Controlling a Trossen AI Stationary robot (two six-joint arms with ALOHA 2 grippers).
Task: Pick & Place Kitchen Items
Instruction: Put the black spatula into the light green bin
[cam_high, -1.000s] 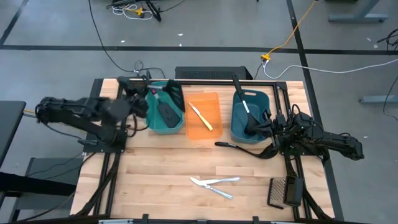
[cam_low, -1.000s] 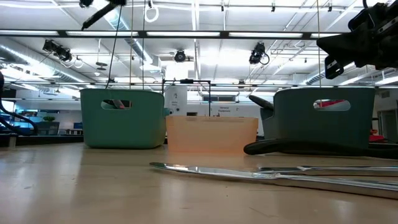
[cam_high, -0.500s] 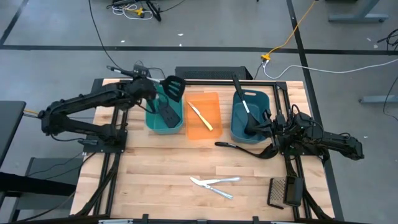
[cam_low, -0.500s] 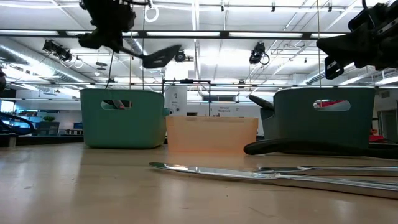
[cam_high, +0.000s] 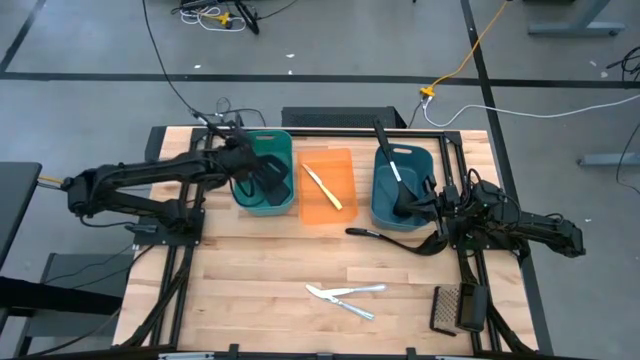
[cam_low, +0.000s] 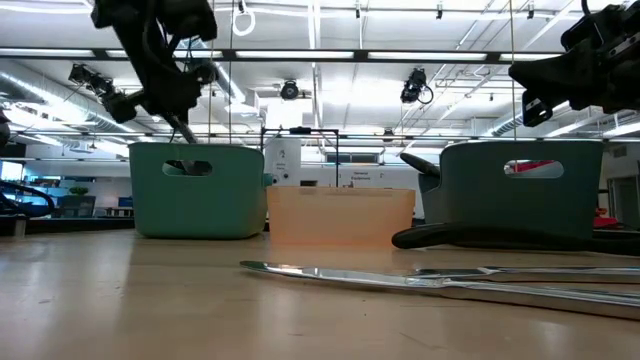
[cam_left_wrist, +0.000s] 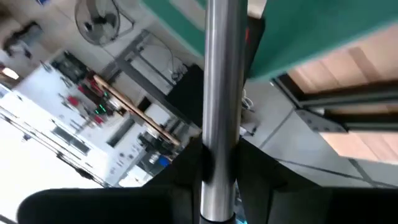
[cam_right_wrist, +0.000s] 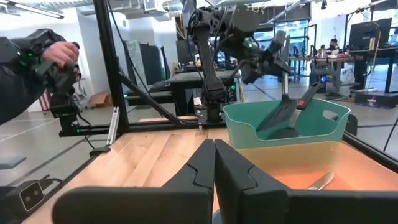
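My left gripper (cam_high: 240, 152) is over the teal tub (cam_high: 262, 172) at the far left and is shut on a black slotted spatula (cam_right_wrist: 281, 112). The spatula's head is down inside the tub, next to another spatula (cam_right_wrist: 305, 99) that leans on the tub's wall. My right gripper (cam_high: 437, 205) is shut and empty beside the blue tub (cam_high: 403, 185), from which a black long handle (cam_high: 385, 140) sticks out. A black ladle (cam_high: 385, 237) lies on the table. A pale yellow knife (cam_high: 323, 187) lies in the orange tub (cam_high: 327, 185). My left gripper pinches the spatula's steel handle (cam_left_wrist: 221, 112) between its two fingers (cam_left_wrist: 186, 177), about midway along it, with the fingers across it. The spatula slants head down into the teal tub and its handle end (cam_high: 205, 120) points up and away. I cannot tell whether the head touches the tub's floor.
Silver knives (cam_high: 345, 295) lie at the table's near middle. A dark grater-like item (cam_high: 458, 308) lies at the near right. A person's bare hand shows in the room beyond the table. Bare wood lies at the near left.
My left gripper has gone down toward the teal tub and tipped. The spatula, held high and nearly level over the tub's far rim half a second ago, now slants with its head down inside the tub.
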